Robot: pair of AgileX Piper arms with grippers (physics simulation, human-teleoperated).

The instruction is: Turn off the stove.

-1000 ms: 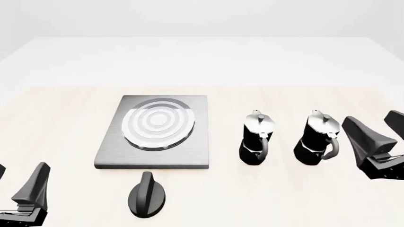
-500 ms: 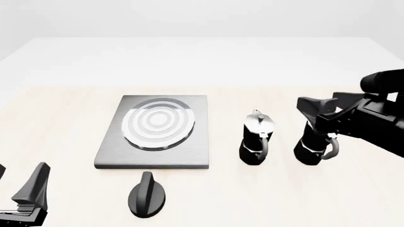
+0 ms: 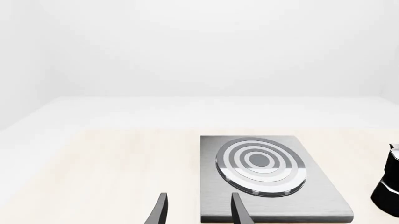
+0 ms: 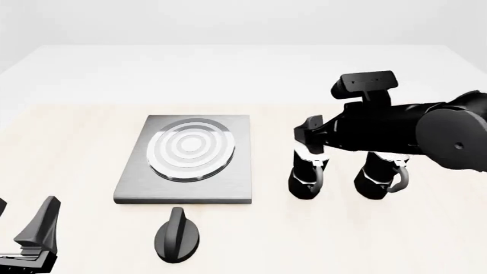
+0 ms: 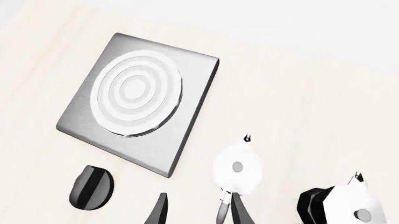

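Front view: stove [image 4: 185,161] sits flat on the table [image 4: 76,142], left of centre, ring burner [image 4: 191,149] on top. Knob [image 4: 177,237] is separate, on the table just in front of the slab's near edge, ridge running roughly front to back. Nothing touching it.

Two moka pots to the right of the stove: left moka pot [image 4: 307,177] and right moka pot [image 4: 382,178], upright, side by side. Right arm [image 4: 403,134] reaches across above both, covering their tops; right pincer [image 4: 308,135] sits over the left moka pot. Right wrist view shows its fingers [image 5: 160,212] slightly apart, nothing between them, that pot's lid just beside one finger.

Left pincer [image 4: 27,240] is low at the near left corner, well apart from knob and stove. Left wrist view: fingers [image 3: 160,211] parted, nothing held, stove ahead.
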